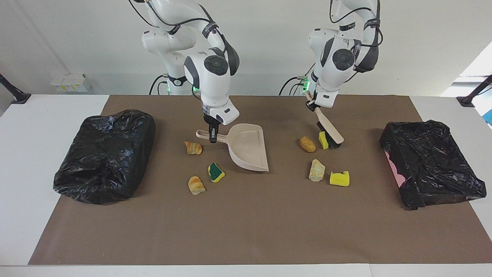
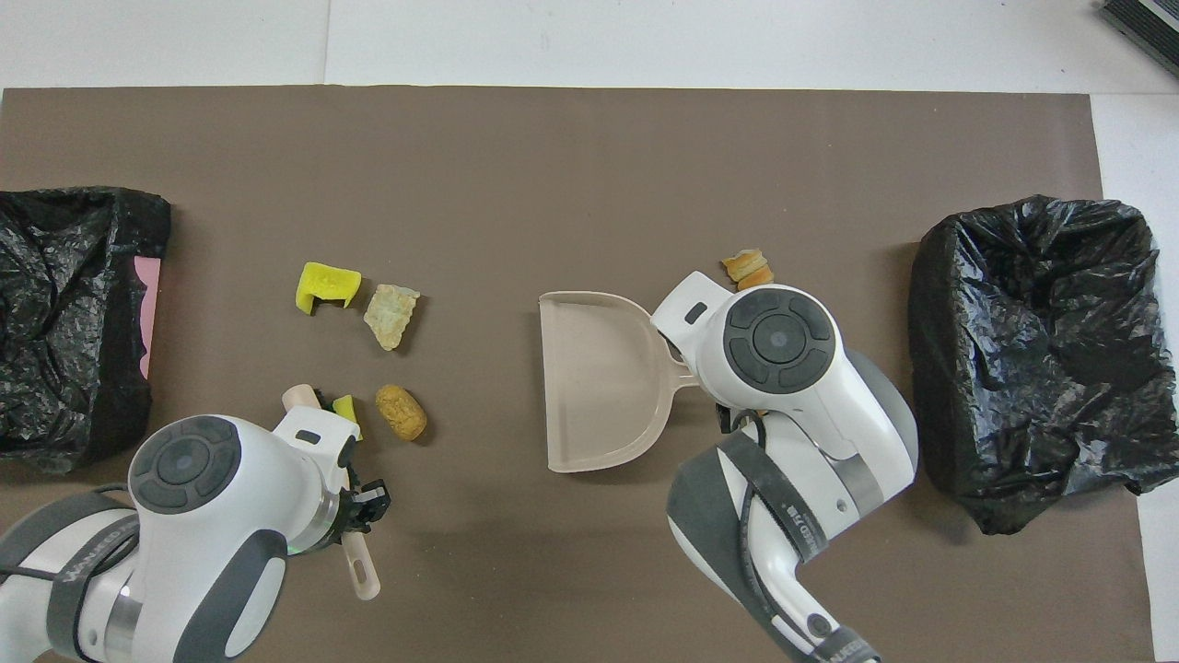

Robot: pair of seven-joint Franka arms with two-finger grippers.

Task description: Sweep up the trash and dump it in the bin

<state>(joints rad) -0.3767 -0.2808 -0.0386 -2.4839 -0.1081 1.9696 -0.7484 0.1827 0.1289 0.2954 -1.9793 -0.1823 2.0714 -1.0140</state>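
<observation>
— Left pincer (image 1: pixel 310 104)? Pinching the brush (image 1: pixel 329 133), bristles touching a yellow sponge scrap (image 1: pixel 323 140).
— Dustpan (image 1: pixel 248 150)? Near the centre of the facing view, clamped by right pincer (image 1: pixel 212 135); long axis tilted.

A robotics lab: two white arms (image 1: pixel 207 65) bolted at a white worktop (image 1: pixel 38 127) under a brown mat (image 1: pixel 246 223) (bare white wall, trailing cables, camera stands at the edges).
</observation>
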